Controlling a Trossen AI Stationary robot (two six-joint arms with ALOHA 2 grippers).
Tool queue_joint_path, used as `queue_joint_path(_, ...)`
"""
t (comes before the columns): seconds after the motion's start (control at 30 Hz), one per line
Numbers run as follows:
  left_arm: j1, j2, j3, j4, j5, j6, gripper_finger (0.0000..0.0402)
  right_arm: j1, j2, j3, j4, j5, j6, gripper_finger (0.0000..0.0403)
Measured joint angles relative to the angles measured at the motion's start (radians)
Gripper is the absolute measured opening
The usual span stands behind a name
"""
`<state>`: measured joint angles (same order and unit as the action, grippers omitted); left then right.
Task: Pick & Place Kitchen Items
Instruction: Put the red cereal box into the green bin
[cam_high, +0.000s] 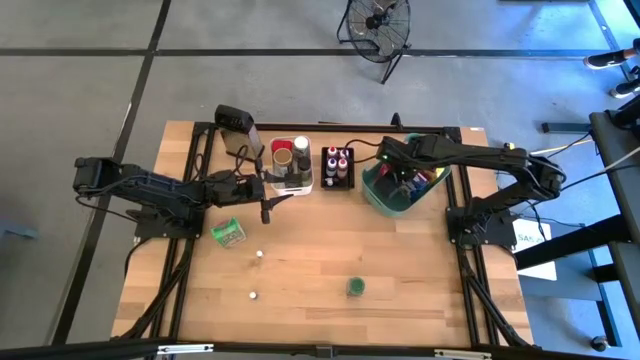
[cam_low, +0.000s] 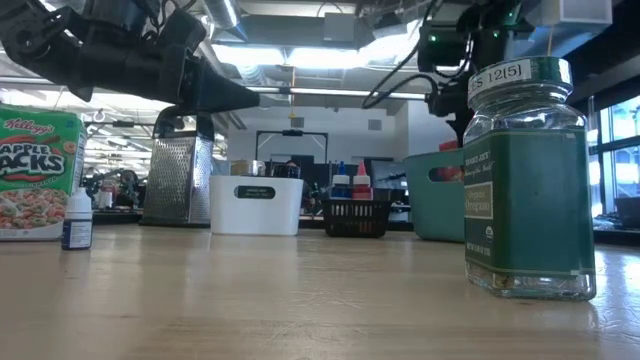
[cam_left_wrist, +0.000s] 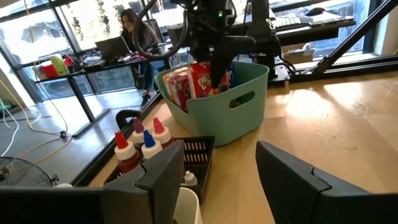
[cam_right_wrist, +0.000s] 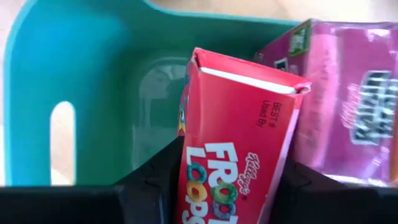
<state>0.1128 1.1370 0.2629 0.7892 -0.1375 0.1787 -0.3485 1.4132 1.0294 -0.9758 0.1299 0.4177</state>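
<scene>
My right gripper (cam_right_wrist: 233, 190) reaches down into the teal basket (cam_high: 378, 195) and is shut on a red Froot Loops box (cam_right_wrist: 239, 137). A pink box (cam_right_wrist: 348, 106) stands beside it in the basket. My left gripper (cam_left_wrist: 214, 180) is open and level, with nothing between its fingers; it hovers by the white bin (cam_high: 290, 168) and points toward the basket (cam_left_wrist: 242, 106). On the tabletop lie a green Apple Jacks box (cam_high: 228, 232), two small white bottles (cam_high: 259, 254) and a green-labelled glass jar (cam_low: 525, 180). My right gripper pinches the red box's two opposite sides (cam_right_wrist: 186, 180) between its two fingers, near the box's upper end. The fingers (cam_left_wrist: 217, 68) come from above, pointing steeply down. The box hangs roughly upright inside the basket; whether its lower end (cam_right_wrist: 249, 74) touches the basket floor I cannot tell.
A black tray (cam_high: 337, 166) with capped bottles sits between the white bin and the basket. A metal grater (cam_low: 180, 180) stands at the far left, beside the bin. The near half of the table (cam_high: 320, 310) holds only the jar (cam_high: 355, 287) and small bottles.
</scene>
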Motion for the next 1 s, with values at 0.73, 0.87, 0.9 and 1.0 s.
queue_joint_path(0.73, 0.0, 0.0, 0.0, 0.0, 0.0, 0.017, 0.0196, -0.025, 0.0, -0.058, 0.119, -0.019, -0.009, 0.0271)
queue_joint_path(0.87, 0.0, 0.0, 0.0, 0.0, 0.0, 0.018, 0.0196, -0.026, -0.007, -0.057, 0.112, 0.013, 0.018, 0.0289)
queue_joint_path(0.9, 0.0, 0.0, 0.0, 0.0, 0.0, 0.018, 0.0196, -0.026, -0.008, -0.052, 0.112, 0.012, 0.019, 0.029)
queue_joint_path(1.0, 0.0, 0.0, 0.0, 0.0, 0.0, 0.018, 0.0196, -0.026, -0.007, -0.017, 0.091, -0.039, 0.015, 0.0291)
